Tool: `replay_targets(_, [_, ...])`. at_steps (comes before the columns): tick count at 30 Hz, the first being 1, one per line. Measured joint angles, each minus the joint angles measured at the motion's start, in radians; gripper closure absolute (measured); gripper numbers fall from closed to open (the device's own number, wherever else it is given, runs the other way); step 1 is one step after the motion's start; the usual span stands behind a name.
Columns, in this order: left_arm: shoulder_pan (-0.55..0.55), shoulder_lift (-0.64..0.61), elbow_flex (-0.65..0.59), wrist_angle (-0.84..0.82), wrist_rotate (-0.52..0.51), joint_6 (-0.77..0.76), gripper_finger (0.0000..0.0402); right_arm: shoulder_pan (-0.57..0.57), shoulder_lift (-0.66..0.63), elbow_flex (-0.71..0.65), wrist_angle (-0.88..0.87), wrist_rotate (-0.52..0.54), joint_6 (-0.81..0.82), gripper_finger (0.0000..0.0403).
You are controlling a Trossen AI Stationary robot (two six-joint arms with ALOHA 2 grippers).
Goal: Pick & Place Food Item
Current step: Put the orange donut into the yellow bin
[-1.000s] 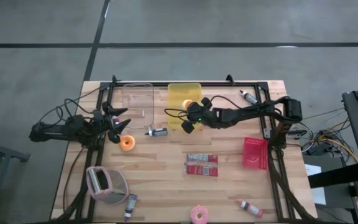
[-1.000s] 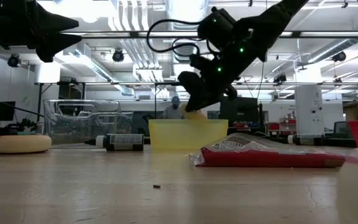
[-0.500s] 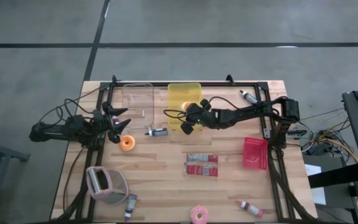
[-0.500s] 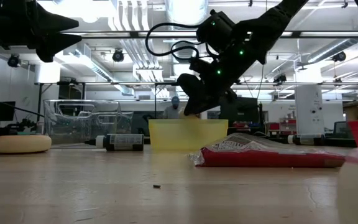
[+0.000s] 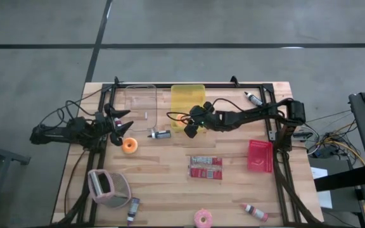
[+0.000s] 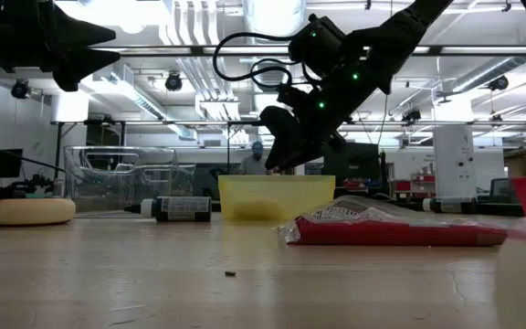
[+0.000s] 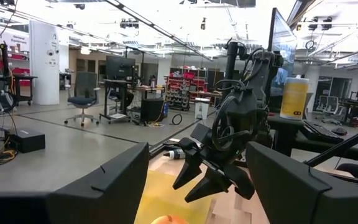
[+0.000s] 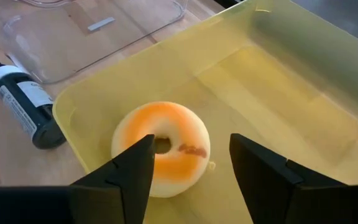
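The right gripper [image 5: 189,127] hangs over the near end of the yellow bin [image 5: 188,96], with its fingers [image 8: 126,171] spread apart and nothing between them. Directly below the gap lies the orange donut [image 8: 161,147], flat on the bin's floor and close to the bin's front wall. I judge that the donut is there because this bin is the place for the food item, and the fingers are apart because the drop is done. The gripper is above the rim, not inside the bin, so it can lift away without touching the walls.

Beside the gripper, outside the bin wall, a small dark bottle [image 8: 22,105] lies on the table, and past it stands a clear tray [image 5: 139,102].

The left gripper [image 5: 120,125] waits well apart from this, above the table, its fingers open and empty. Another orange donut [image 5: 129,145] lies on the table near it, maybe the next item to take.
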Motion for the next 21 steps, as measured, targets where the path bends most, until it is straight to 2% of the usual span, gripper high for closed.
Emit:
replay_targets(18, [0.000,0.000,0.000,0.000,0.000,0.000,0.0127,0.000,-0.001,0.031,0.028,0.000,-0.003,0.0197])
replay_targets(21, [0.000,0.000,0.000,0.000,0.000,0.000,0.0127,0.003,-0.002,0.059,0.017,-0.040,-0.003,0.0197])
